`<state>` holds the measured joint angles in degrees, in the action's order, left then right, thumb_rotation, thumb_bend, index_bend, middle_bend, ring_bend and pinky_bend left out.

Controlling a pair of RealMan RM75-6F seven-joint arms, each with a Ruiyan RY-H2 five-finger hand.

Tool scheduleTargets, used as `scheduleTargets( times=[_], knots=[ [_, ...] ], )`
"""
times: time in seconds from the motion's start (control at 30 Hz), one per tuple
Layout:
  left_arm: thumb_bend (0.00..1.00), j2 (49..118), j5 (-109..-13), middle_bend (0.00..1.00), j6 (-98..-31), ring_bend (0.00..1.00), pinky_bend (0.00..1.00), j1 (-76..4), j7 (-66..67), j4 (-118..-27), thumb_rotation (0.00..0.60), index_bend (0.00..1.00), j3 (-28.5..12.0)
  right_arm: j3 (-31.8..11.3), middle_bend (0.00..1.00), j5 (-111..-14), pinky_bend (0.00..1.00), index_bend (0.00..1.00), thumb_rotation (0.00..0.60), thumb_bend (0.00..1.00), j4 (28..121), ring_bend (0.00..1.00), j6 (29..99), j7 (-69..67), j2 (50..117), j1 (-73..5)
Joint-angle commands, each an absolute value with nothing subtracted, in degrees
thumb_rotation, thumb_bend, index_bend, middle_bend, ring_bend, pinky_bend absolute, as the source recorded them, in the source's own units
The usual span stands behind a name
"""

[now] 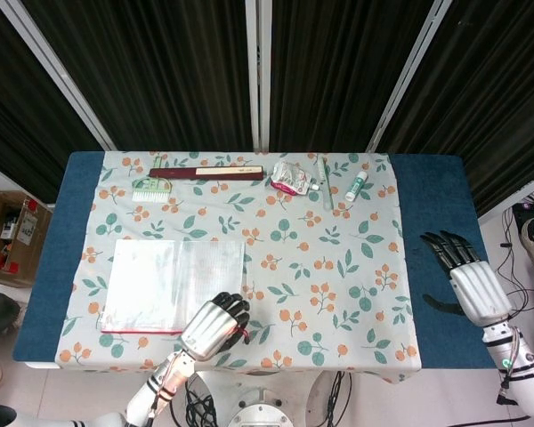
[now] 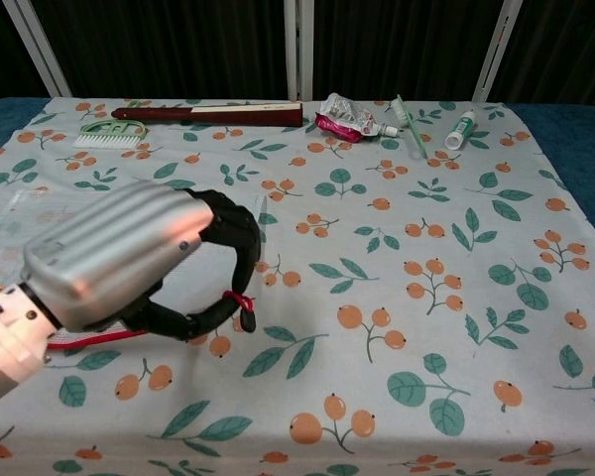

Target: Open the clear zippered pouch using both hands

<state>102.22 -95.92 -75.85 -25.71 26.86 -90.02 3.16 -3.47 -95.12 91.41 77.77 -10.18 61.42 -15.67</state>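
The clear zippered pouch (image 1: 173,285) lies flat on the left of the floral cloth, its red zipper edge (image 2: 91,340) along the near side. My left hand (image 1: 215,325) sits at the pouch's near right corner, and in the chest view this left hand (image 2: 139,260) pinches the red zipper pull (image 2: 240,297) between curled fingers. It hides most of the pouch (image 2: 2,248) there. My right hand (image 1: 467,283) hovers with fingers spread over the blue table edge at the far right, holding nothing, well away from the pouch.
Along the back of the cloth lie a long dark red box (image 1: 206,173), a green brush (image 1: 149,187), a crumpled pink tube (image 1: 290,179), a toothbrush (image 1: 326,182) and a small bottle (image 1: 355,187). A cardboard box (image 1: 13,236) stands on the floor at left.
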Motion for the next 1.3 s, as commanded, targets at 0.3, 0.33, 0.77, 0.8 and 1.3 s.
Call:
scheduleTargets(
  times=[0.3,0.33,0.77,0.8,1.3],
  knots=[
    [0.42,102.4,-102.7,0.65,-87.1,0.60,0.70,-21.2,33.4,-92.5,0.600,0.69,-1.0,-9.0,0.10,-98.0,0.08,0.07,0.600,0.06,99.6,0.00,62.5,-9.3,62.2,-31.8],
    [0.42,102.4,-102.8,0.66,-87.4,0.61,0.71,-21.0,33.7,-92.8,0.600,0.69,-1.2,-9.5,0.11,-97.7,0.08,0.08,0.600,0.06,99.9,0.00,61.2,-9.2,62.7,-33.1],
    [0.41,102.4,-104.4,0.88,-89.8,0.84,0.92,-19.1,36.2,-95.4,0.600,0.72,-2.9,-15.6,0.12,-89.3,0.08,0.20,0.600,0.08,97.2,0.00,44.5,-9.3,74.9,-50.9],
    [0.40,102.3,-104.4,0.89,-89.8,0.85,0.92,-19.1,36.1,-95.5,0.600,0.73,-3.0,-15.9,0.13,-88.7,0.08,0.22,0.600,0.09,96.5,0.00,43.7,-9.5,76.0,-51.9],
    [0.40,101.4,-104.8,0.89,-90.0,0.85,0.93,-18.4,34.3,-96.0,0.600,0.73,-4.2,-17.0,0.17,-84.0,0.08,0.35,0.600,0.17,86.8,0.00,39.8,-13.3,88.0,-61.3]
  ],
)
